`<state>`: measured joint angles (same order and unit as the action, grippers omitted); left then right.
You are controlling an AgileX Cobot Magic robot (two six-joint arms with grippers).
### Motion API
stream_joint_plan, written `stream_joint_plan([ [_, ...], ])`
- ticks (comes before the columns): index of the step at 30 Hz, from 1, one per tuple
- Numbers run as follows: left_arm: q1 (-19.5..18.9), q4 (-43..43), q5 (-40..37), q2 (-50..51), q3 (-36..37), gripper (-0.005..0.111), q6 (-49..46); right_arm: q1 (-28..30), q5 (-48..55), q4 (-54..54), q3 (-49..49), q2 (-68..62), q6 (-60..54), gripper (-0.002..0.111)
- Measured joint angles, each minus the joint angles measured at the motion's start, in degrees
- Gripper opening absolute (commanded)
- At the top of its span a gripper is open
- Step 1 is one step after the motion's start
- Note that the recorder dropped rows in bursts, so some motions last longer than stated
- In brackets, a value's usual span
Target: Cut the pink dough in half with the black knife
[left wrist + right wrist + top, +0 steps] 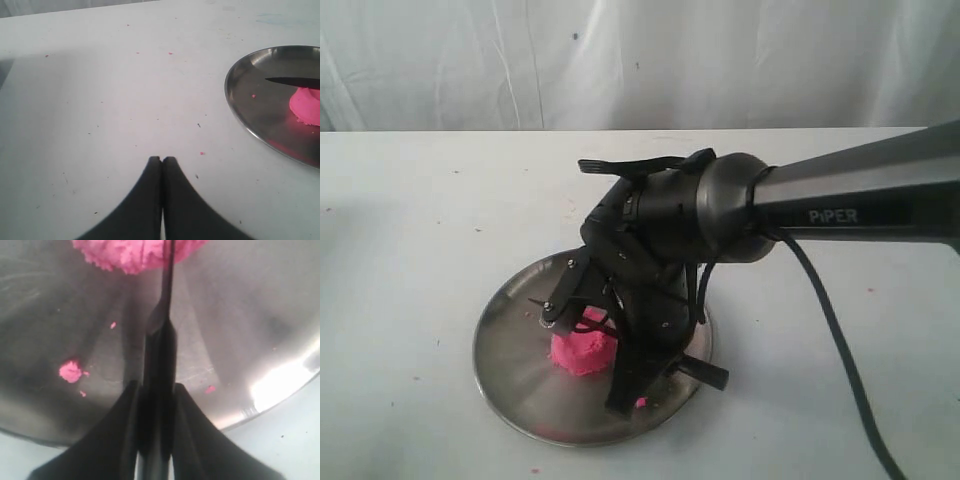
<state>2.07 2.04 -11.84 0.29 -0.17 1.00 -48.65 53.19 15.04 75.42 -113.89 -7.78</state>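
The pink dough (pixel 582 350) is one mound on the steel plate (pixel 510 350); it also shows in the left wrist view (pixel 306 106) and the right wrist view (pixel 125 255). My right gripper (pixel 157 387) is shut on the handle of the black knife (pixel 165 300). The blade runs out over the dough's top, and its pointed tip (pixel 280 80) shows past the mound. In the exterior view the right gripper (pixel 620 340) stands just right of the dough. My left gripper (pixel 162 160) is shut and empty over bare table, well away from the plate (pixel 250 115).
Small pink crumbs (pixel 70 371) lie on the plate near the knife handle, and one (pixel 202 153) lies on the white table. The right arm (pixel 840 200) reaches in from the right. A white cloth backdrop (pixel 640 60) closes the far side.
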Motion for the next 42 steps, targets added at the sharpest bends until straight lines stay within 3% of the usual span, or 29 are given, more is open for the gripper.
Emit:
stream_joint_plan([
  [34,0.0,0.0,0.0,0.0,0.0,0.000,0.0,0.0,3.6,0.3,1.0,-1.6,-0.9,0.000],
  [36,0.0,0.5,3.1,0.0,0.0,0.000,-0.1,0.0,3.6,0.3,1.0,-1.6,-0.9,0.000],
  [39,0.0,8.6,14.0,0.0,0.0,0.000,9.8,0.0,3.6,0.3,1.0,-1.6,-0.9,0.000],
  [42,0.0,12.6,15.4,0.0,0.0,0.000,21.7,0.0,3.6,0.3,1.0,-1.6,-0.9,0.000],
])
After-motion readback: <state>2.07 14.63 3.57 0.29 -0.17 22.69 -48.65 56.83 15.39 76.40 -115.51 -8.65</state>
